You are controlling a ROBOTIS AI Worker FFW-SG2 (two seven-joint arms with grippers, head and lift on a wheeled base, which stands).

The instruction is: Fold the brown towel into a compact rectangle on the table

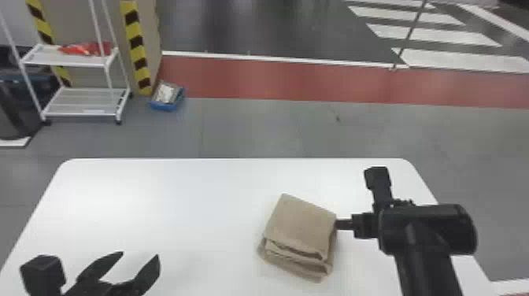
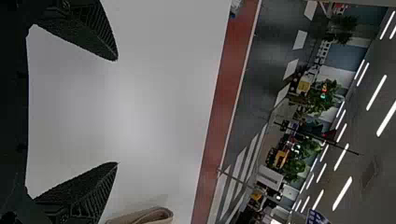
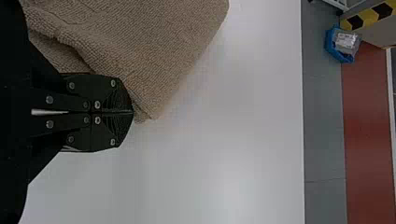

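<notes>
Towel point(image 1: 301, 226) lies in front of me, folded into a small, thick, roughly rectangular stack on the white table point(image 1: 157, 197), right of the middle. It sits at a slant to the far edge, and on its near side I can see several layers, slightly parted and uneven, with the lower ones jutting out a little past the top. My right gripper point(image 1: 339, 224) is level with the stack's right side, reaching in sideways from the right, tips at the cloth. In the right wrist view, the 2 fingers of my right gripper point(image 3: 133, 112) are pressed together, meeting along 1 straight seam, and they touch the towel's edge (the looped weave shows plainly there). My left gripper point(image 1: 138, 256) is over the near left part of the table, well apart from the towel, its 2 fingers spread wide; in the left wrist view I see bare tabletop between them and 1 curled fold of the towel near 1 fingertip. Beyond the table, on the floor to the left, stand a white rack point(image 1: 84, 112) with something red point(image 1: 88, 48) on its upper shelf, and, just beside it, a blue tray point(image 1: 162, 106) holding something pale.
</notes>
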